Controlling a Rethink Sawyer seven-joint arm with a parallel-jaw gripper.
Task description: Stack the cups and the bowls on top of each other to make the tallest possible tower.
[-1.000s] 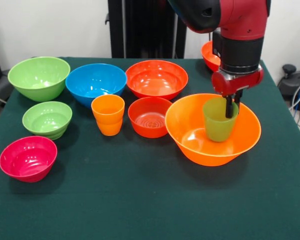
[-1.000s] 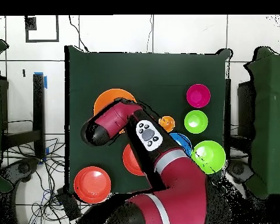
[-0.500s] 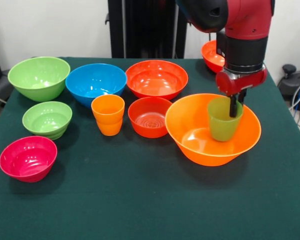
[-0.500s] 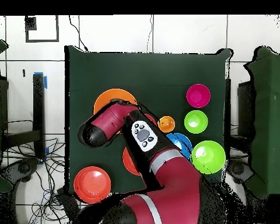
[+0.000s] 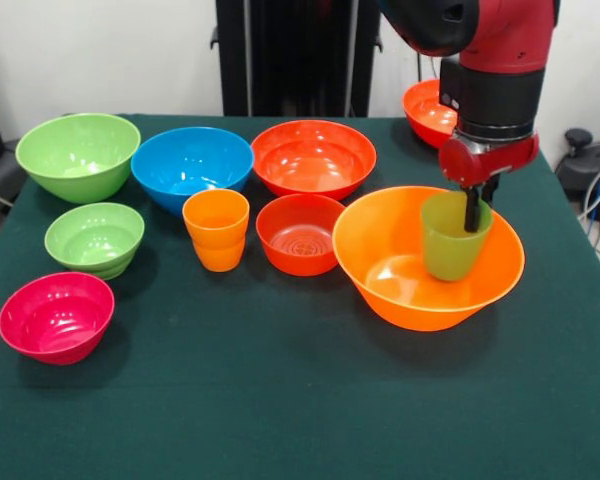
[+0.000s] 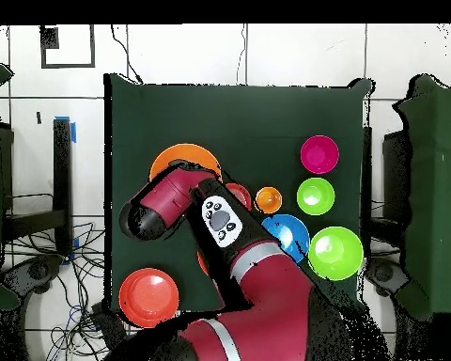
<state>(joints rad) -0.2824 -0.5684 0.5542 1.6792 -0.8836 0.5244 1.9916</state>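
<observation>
1. No readable labels or writing on any item.
2. Jaws of the gripper (image 5: 473, 215) clenched on the rim of the green cup (image 5: 452, 238); one finger inside, cup tilted, inside the large orange bowl (image 5: 400, 290).
3. Beside that bowl: small red-orange bowl (image 5: 300, 233), then orange cup (image 5: 216, 229).
4. Blue bowl (image 5: 191, 162) well beyond, pink bowl (image 5: 56, 316) farthest along the counter (image 5: 280, 400).
5. Overhead, arm (image 6: 220, 226) covers most of the large orange bowl.

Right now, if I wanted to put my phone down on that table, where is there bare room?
The near strip of green cloth in front of the pink bowl and the large orange bowl is bare. Behind it is crowded: bowls and the orange cup stand close together, and the gripper holds the green cup in the orange bowl.
</observation>
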